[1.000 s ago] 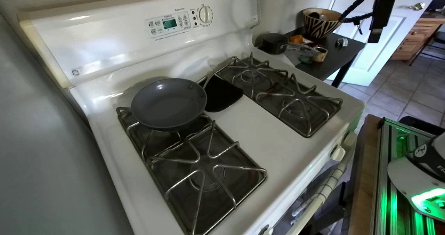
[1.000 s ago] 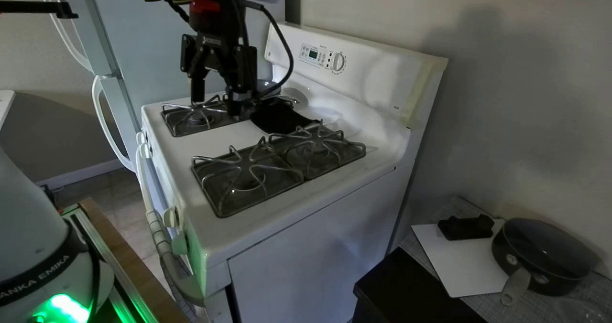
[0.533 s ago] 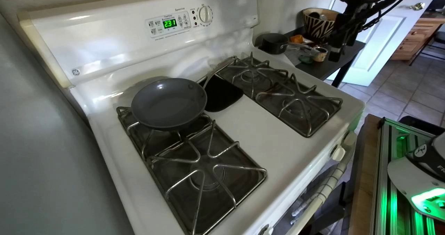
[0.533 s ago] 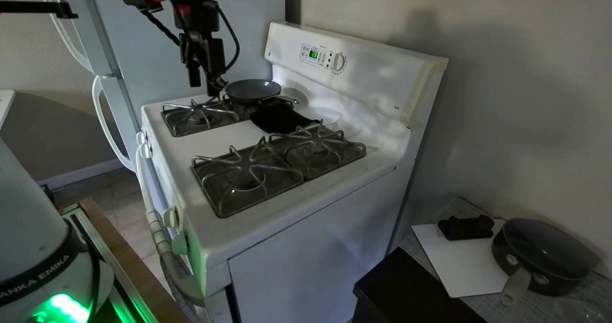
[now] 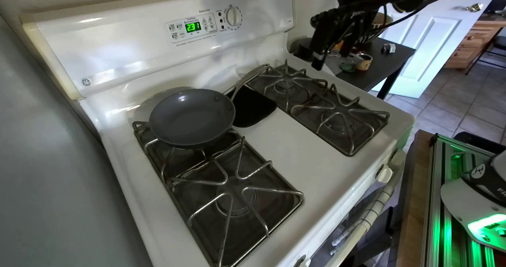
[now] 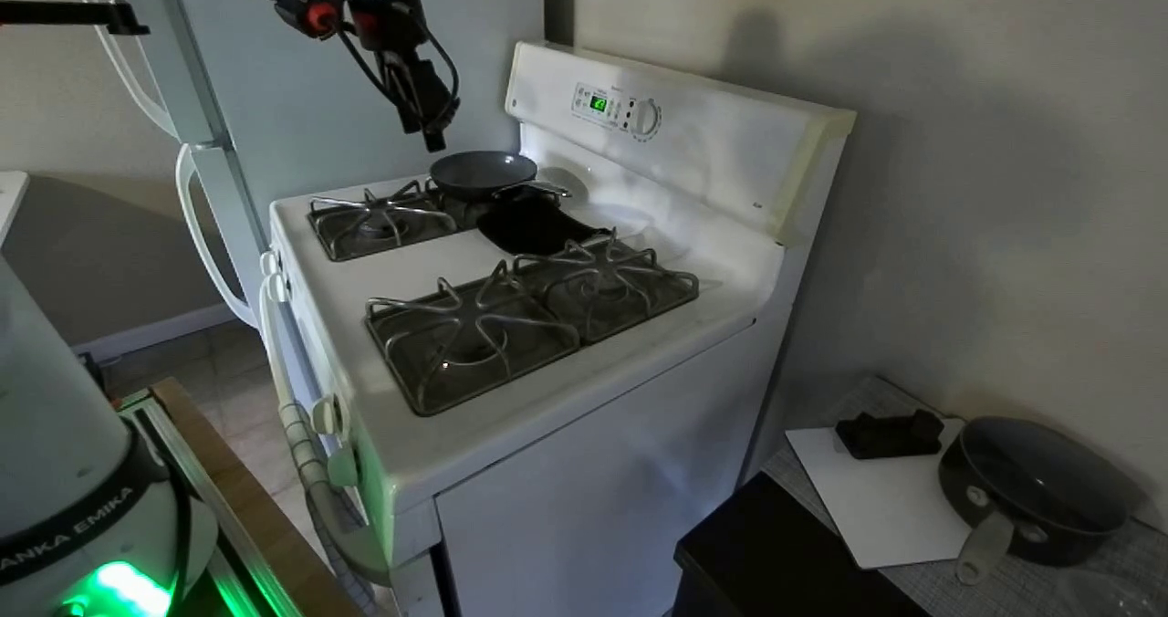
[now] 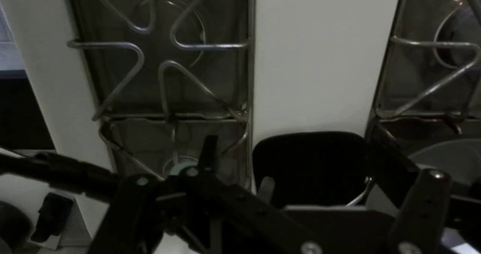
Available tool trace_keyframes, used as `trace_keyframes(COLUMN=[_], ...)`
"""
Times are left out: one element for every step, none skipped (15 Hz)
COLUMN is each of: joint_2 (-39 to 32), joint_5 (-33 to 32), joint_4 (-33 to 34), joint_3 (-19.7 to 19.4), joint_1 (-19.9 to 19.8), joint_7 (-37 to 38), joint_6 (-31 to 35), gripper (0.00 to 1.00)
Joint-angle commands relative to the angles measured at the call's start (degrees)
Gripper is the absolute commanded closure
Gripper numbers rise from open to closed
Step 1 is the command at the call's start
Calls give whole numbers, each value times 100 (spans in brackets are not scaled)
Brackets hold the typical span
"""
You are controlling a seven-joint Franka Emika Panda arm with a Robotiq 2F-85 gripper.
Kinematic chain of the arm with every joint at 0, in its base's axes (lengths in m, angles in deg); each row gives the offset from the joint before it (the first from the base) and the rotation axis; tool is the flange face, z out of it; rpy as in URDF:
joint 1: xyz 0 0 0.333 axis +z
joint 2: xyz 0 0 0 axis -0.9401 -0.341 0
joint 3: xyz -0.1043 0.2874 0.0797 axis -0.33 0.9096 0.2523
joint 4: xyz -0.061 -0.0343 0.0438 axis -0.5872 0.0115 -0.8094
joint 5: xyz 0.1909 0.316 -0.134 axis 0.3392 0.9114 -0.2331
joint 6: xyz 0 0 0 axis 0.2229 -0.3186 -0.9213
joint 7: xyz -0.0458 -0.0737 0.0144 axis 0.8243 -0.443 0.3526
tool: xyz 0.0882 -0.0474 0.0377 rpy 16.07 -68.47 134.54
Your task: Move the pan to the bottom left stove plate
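Note:
The dark grey pan sits level on the rear-left grate in both exterior views. Its thin handle points right over a black pad. Part of the pan shows at the wrist view's right edge, behind a finger. The bottom left stove plate bears nothing; it also shows in an exterior view and partly in the wrist view. My gripper is tilted, held above the stove, apart from the pan. Its fingers are spread with nothing between them.
Two right-hand grates stand across the white centre strip. The stove's back panel rises behind the pan. The fridge stands beside the stove's left. A saucepan is on the side table. The oven handle runs along the front.
My gripper has moved sideways and turned to a tilted pose. It has come further over the stove, leftward in an exterior view. The pan has not moved. The stove display is lit now.

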State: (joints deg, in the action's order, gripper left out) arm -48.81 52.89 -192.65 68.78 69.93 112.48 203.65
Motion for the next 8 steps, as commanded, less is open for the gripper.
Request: trace_keyframes(joint_2=[-112, -202, -261, -289, -297, -412, -540, -711], joint_5=[-26, -30, -31, -32, -32, -94, -41, 22], joint_4=[61, 113, 149, 166, 173, 184, 204, 294], joint_3=[2, 25, 32, 31, 32, 79, 78, 86], joint_1=[52, 59, 62, 62, 61, -8, -3, 13], joint_7=[67, 98, 120, 136, 151, 335, 378, 409], joint_6=[135, 186, 204, 209, 209, 441, 756, 878], gripper=[0, 0, 0, 0, 0, 0, 0, 0])
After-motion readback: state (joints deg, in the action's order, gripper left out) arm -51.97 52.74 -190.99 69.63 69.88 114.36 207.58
